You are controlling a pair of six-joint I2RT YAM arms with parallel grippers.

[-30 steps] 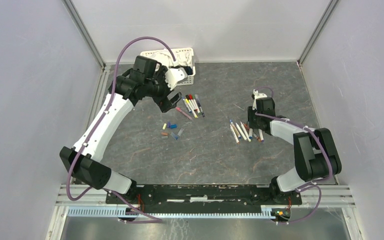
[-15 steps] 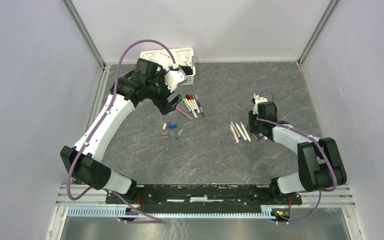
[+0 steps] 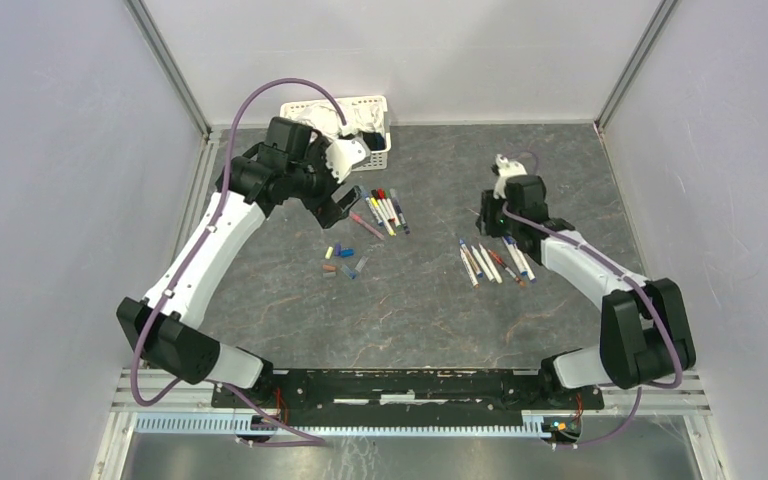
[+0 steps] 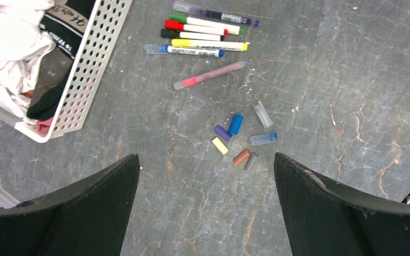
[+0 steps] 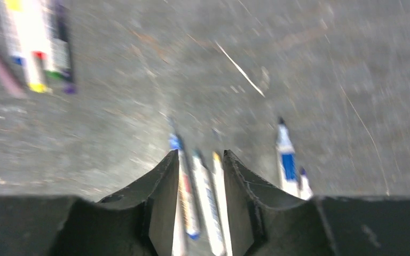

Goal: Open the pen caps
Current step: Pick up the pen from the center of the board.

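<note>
left gripper (image 4: 205, 156) wide open, empty, hovering over loose pen caps (image 4: 236, 124), unchanged, right gripper (image 5: 199, 157) narrowly parted, holding nothing, shifted off the row of pens (image 3: 495, 262) toward the far wall

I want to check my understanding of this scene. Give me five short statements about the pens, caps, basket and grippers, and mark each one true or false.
1. The left gripper is open and empty. True.
2. The white basket holds pens. False: it holds cloths.
3. A blue cap lies loose on the table. True.
4. The pink pen lies inside the row of capped pens. False: it lies slanted beside that row.
5. The right gripper hovers over the basket. False: it is above the other row of pens, far from the basket.
</note>
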